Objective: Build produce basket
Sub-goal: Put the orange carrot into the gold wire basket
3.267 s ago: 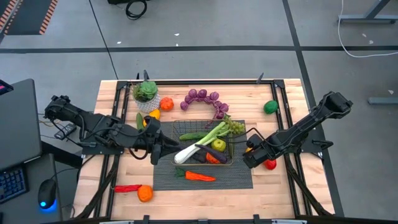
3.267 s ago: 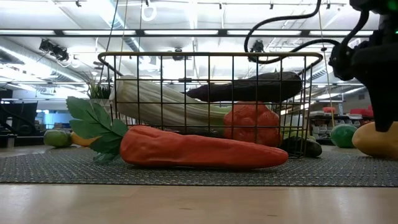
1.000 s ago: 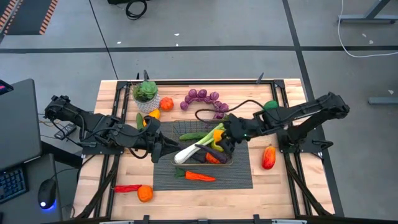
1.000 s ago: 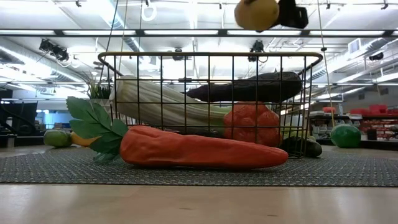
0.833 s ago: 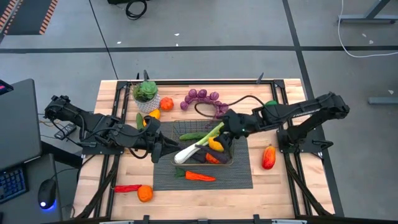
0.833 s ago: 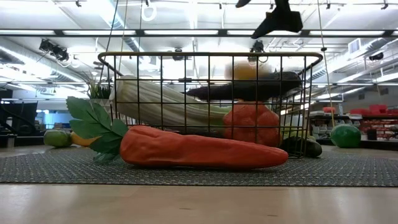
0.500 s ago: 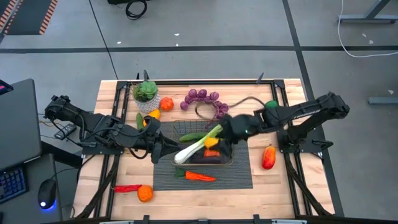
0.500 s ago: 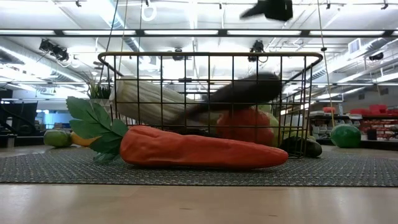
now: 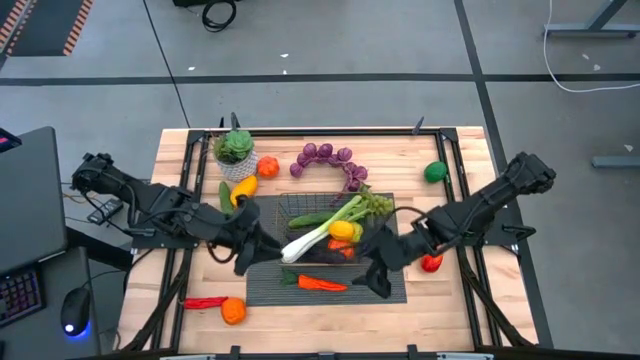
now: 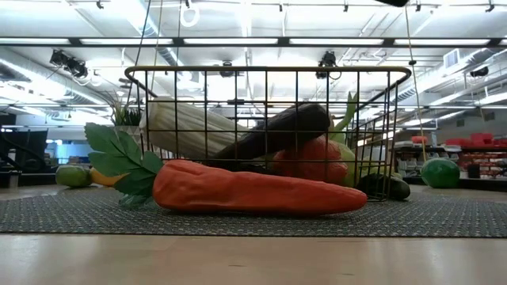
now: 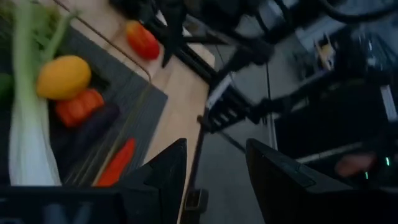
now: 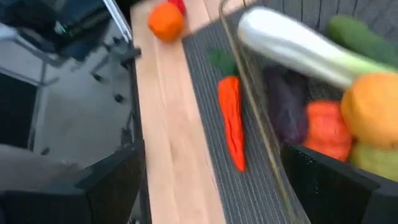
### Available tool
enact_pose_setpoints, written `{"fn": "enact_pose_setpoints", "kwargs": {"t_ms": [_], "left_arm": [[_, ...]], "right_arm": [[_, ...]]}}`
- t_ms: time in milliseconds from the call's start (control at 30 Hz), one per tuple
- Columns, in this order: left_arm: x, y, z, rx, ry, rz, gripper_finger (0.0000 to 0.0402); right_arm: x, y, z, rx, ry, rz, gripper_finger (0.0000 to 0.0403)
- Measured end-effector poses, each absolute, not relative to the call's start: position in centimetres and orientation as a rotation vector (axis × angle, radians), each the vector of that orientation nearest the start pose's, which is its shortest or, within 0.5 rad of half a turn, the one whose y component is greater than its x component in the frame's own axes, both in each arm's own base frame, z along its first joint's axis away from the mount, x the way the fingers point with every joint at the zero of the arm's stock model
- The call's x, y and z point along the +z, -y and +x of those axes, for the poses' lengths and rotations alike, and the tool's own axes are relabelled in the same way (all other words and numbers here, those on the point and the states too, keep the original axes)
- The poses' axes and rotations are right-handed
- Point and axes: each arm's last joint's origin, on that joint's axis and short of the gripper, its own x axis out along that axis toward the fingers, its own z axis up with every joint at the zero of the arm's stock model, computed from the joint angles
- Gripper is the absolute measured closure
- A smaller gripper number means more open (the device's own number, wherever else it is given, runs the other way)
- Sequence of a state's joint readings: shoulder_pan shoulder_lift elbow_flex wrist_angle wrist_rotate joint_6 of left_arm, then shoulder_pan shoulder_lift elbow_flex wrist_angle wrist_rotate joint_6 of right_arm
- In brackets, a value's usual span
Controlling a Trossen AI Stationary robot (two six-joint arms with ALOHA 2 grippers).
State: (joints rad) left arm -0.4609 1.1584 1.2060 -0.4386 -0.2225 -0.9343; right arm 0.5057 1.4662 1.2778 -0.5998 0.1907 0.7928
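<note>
The basket (image 9: 334,233), a shallow brass-coloured wire container, sits on a dark ribbed mat (image 9: 395,290) at the middle of the tabletop (image 9: 450,155). Inside it the leek (image 9: 318,232) lies diagonally, white end toward the near left corner, green top toward the far right. A yellow fruit (image 9: 342,230) rests against the leek's stalk. A cucumber (image 9: 306,218) lies along the far left side. In the low view a dark eggplant (image 10: 273,133) leans tilted across an orange pepper (image 10: 310,162) behind the wire front.

Outside the basket, a carrot (image 9: 320,283) lies on the mat just beside the near wall. A string of purple onions lies on the bare wood beyond the basket, well apart from a green fruit (image 9: 434,172) near the far right. A red pepper (image 9: 432,263) lies to the right of the mat, partly behind the right arm. An orange (image 9: 233,311) and a red chilli (image 9: 203,302) lie near the front left edge. A potted succulent (image 9: 236,151) stands at the far left with another orange (image 9: 267,167) just beside it.

The right end effector (image 9: 380,277) hangs over the mat's near right part, fingers spread and released, carrying nothing. The left end effector (image 9: 246,255) sits at the basket's left end; its fingers (image 11: 163,180) stand partly apart, and I cannot tell whether they grasp anything.
</note>
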Motion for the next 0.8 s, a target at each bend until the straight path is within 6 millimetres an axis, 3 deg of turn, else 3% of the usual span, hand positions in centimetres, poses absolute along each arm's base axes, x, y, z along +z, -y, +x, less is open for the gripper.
{"fn": "enact_pose_setpoints", "kwargs": {"t_ms": [233,467,600,800], "left_arm": [[37.7,10.7,21.9,-0.047,-0.490,-0.763,0.0230],[37.6,10.7,21.8,-0.048,-0.494,-0.751,0.0230],[37.6,10.9,21.7,-0.059,-0.498,-0.749,0.0230],[37.6,11.5,21.4,-0.083,-0.507,-0.746,0.0230]], "right_arm": [[32.0,-17.8,28.1,0.031,-0.831,0.404,0.0028],[33.2,-21.0,32.2,0.001,-0.912,0.155,0.0028],[31.9,-22.4,34.8,-0.035,-0.961,0.104,0.0028],[27.5,-24.7,37.9,-0.041,-1.079,0.129,0.0038]]}}
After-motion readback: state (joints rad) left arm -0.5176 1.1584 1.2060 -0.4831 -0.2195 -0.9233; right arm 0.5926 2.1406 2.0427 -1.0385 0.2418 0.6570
